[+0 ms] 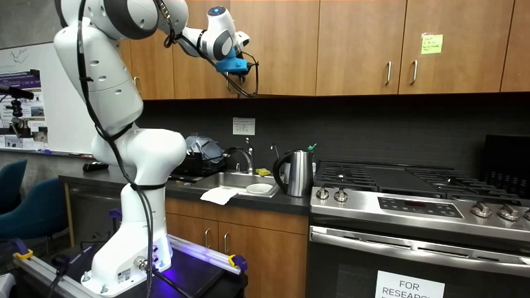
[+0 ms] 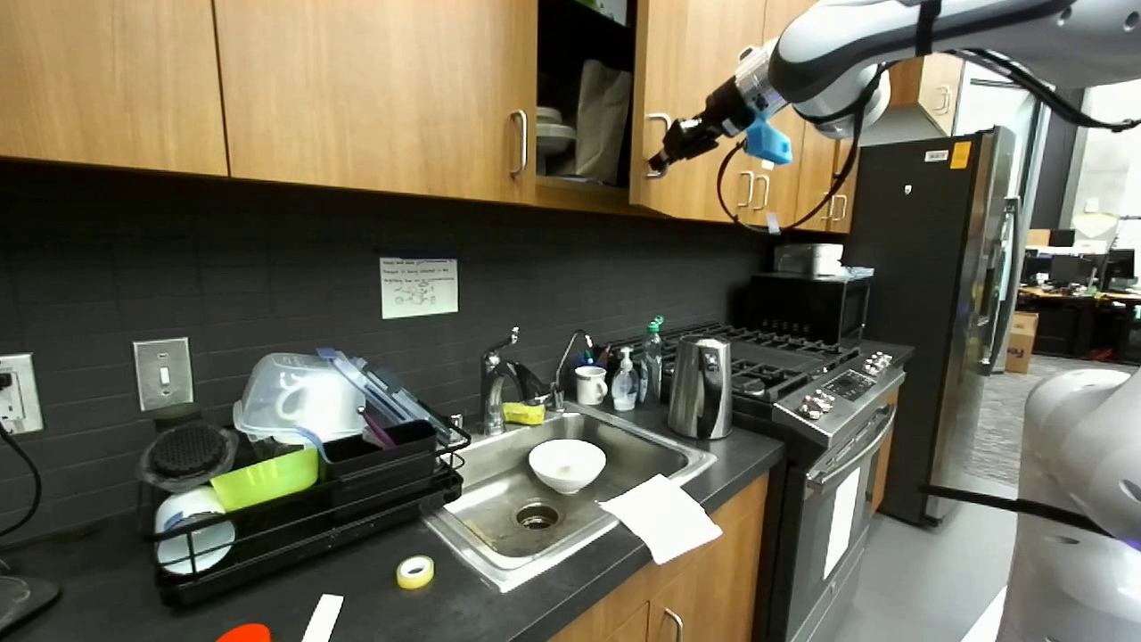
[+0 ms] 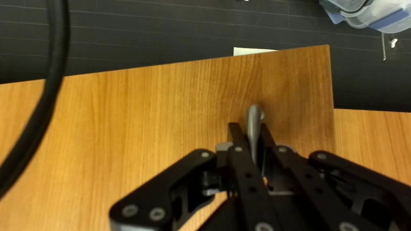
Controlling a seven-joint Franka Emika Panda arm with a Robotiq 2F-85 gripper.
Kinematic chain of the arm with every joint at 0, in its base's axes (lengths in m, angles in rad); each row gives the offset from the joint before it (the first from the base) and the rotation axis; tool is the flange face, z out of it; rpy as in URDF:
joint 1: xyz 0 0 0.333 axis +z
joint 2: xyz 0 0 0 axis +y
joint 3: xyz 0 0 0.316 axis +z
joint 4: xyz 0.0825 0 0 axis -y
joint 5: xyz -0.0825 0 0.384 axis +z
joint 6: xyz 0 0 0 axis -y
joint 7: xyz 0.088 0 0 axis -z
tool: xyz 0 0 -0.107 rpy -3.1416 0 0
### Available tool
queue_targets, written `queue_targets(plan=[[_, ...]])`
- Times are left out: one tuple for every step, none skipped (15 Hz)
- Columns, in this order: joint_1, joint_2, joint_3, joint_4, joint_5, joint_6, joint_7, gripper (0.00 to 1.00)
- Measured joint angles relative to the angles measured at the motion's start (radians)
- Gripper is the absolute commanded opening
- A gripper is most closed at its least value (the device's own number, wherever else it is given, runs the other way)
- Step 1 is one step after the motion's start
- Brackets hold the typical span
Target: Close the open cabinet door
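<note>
The open cabinet door (image 2: 700, 62) is a medium-brown wood panel, swung outward from its cabinet in an exterior view, with the dark interior showing beside it. In another exterior angle, the door (image 1: 285, 49) appears behind and to the right of the hand. My gripper (image 2: 661, 162) is at the lower part of the door's silver handle (image 2: 658, 119). In the wrist view, the handle (image 3: 253, 120) runs between the two black fingers of the gripper (image 3: 250, 128), which is shut on it. The lower stretch of the bar is hidden by the fingers.
Bowls (image 2: 554, 134) and a tall grey bag (image 2: 603, 116) stand inside the cabinet. A neighbouring cabinet door (image 2: 374, 89) sits flush to its left. Below are a sink (image 2: 508, 562), a kettle (image 2: 701, 388) and a stove (image 1: 414, 178). A black cable (image 3: 57, 48) loops beside the hand.
</note>
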Motion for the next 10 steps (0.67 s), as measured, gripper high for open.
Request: queue_targets(plan=[[0.0,0.017,0.005,0.014,0.004,-0.004,0.0,0.03],[0.0,0.033,0.009,0.028,0.009,-0.006,0.0,0.03],[0.0,0.048,0.014,0.041,0.015,-0.007,-0.001,0.03],[-0.001,0.063,0.018,0.054,0.02,-0.009,-0.002,0.03],[-0.001,0.076,0.021,0.066,0.025,-0.011,-0.005,0.03],[-0.001,0.089,0.025,0.078,0.03,-0.014,-0.006,0.03],[-0.002,0.101,0.027,0.09,0.035,-0.018,-0.008,0.03],[-0.002,0.112,0.03,0.101,0.038,-0.022,-0.01,0.03],[-0.003,0.123,0.032,0.111,0.04,-0.025,-0.01,0.03],[-0.005,0.132,0.036,0.121,0.042,-0.028,-0.011,0.03]])
